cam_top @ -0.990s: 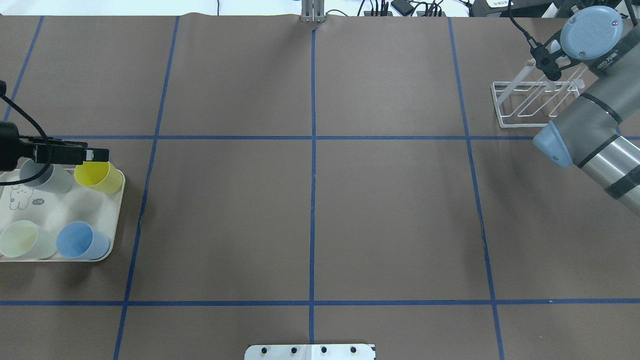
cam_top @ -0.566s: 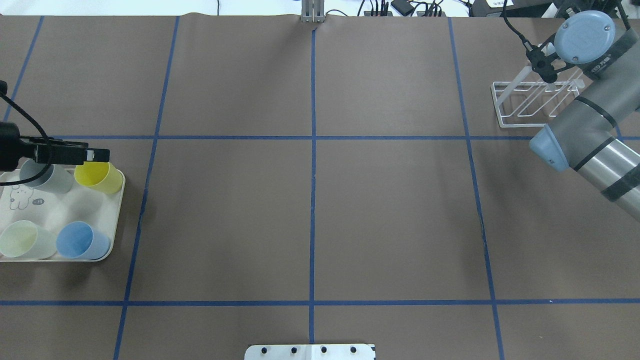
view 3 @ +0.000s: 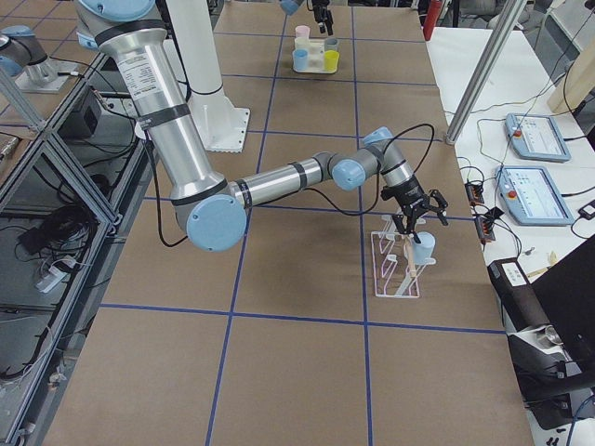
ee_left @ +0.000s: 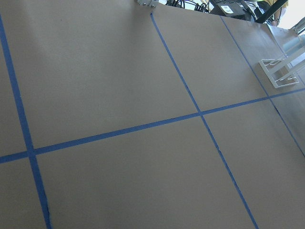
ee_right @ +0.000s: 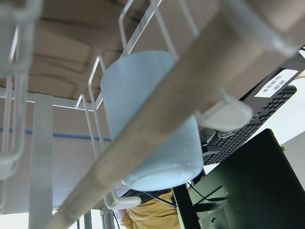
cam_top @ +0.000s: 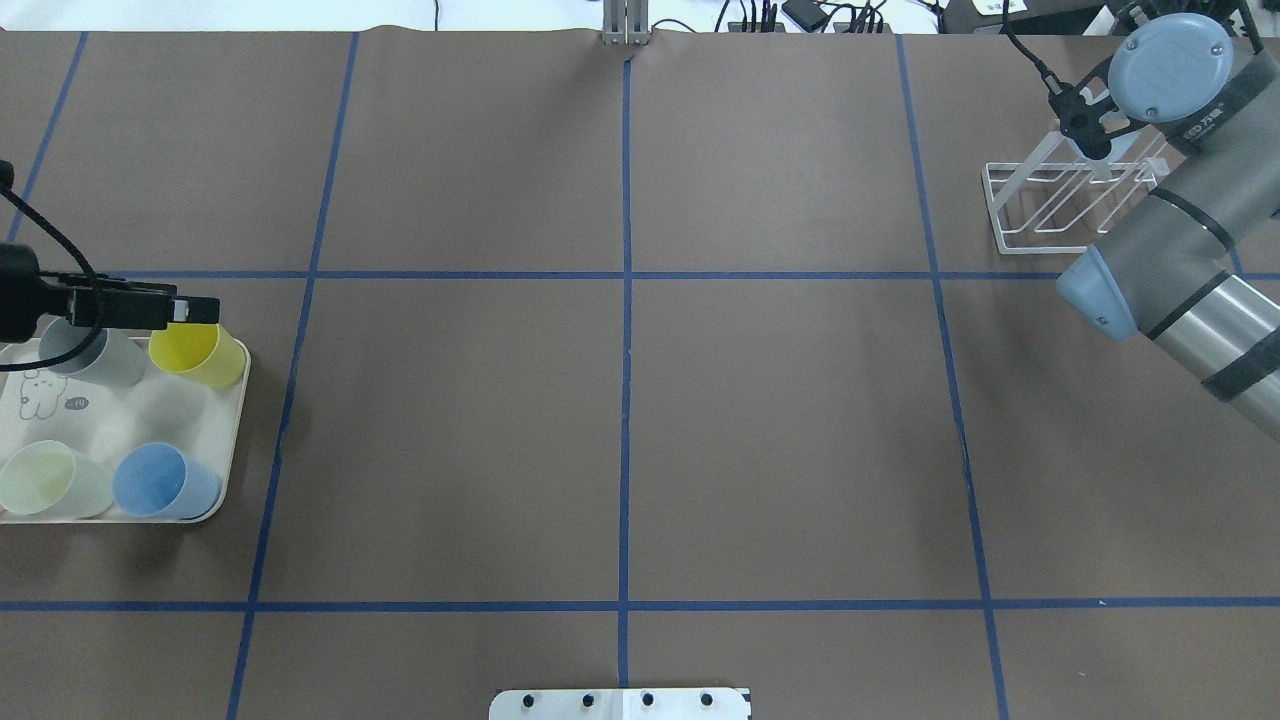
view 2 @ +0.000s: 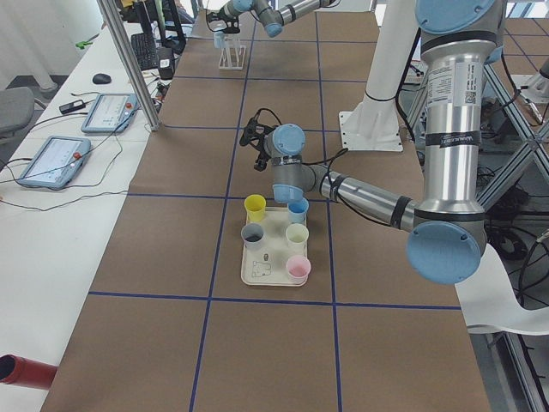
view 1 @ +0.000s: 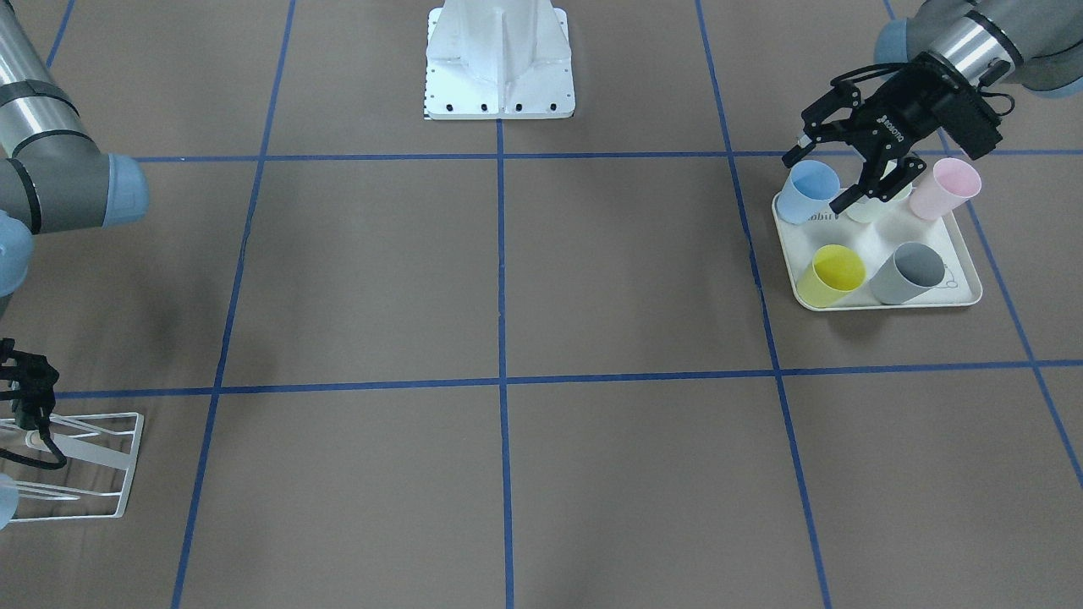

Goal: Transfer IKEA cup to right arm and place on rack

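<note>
The cup (ee_right: 147, 119), light blue, sits on the rack (cam_top: 992, 205) among the white wire prongs. In the right wrist view the wooden dowel (ee_right: 181, 105) crosses in front of it, and nothing grips it. The right arm (cam_top: 1180, 250) reaches over the rack at the far right corner of the counter (cam_top: 620, 420). In the right side view the right fingers (view 3: 407, 225) hang just above the cup and look spread apart, clear of it.

At the other end, the left fingers (view 1: 846, 201) are wide apart and hold nothing. They hover high over the tray with the blue cup (view 1: 808, 190) and the pale cup (view 1: 880, 207). Pink (view 1: 952, 188), yellow (view 1: 833, 272) and grey (view 1: 909, 272) cups also stand on the tray. The left wrist view shows mostly the brown counter and its blue tape lines.
</note>
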Controlling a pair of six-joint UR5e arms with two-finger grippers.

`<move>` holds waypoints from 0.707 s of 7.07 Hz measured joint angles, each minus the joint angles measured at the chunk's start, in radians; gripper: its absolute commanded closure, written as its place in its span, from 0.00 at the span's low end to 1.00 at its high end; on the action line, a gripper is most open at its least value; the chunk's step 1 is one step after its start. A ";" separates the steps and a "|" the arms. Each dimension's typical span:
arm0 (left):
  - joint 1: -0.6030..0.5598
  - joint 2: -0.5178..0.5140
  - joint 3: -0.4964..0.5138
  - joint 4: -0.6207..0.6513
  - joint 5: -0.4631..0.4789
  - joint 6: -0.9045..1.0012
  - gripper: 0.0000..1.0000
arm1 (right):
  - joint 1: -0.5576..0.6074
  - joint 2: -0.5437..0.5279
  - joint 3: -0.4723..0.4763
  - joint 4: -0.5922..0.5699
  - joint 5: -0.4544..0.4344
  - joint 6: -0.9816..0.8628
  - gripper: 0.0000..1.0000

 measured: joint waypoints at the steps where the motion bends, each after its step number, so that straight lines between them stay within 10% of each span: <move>1: 0.000 0.001 -0.001 0.000 0.000 0.000 0.00 | 0.006 -0.003 0.045 -0.007 0.007 0.007 0.01; 5: -0.022 0.009 0.000 0.006 0.005 0.068 0.00 | 0.014 -0.096 0.399 -0.139 0.197 0.365 0.00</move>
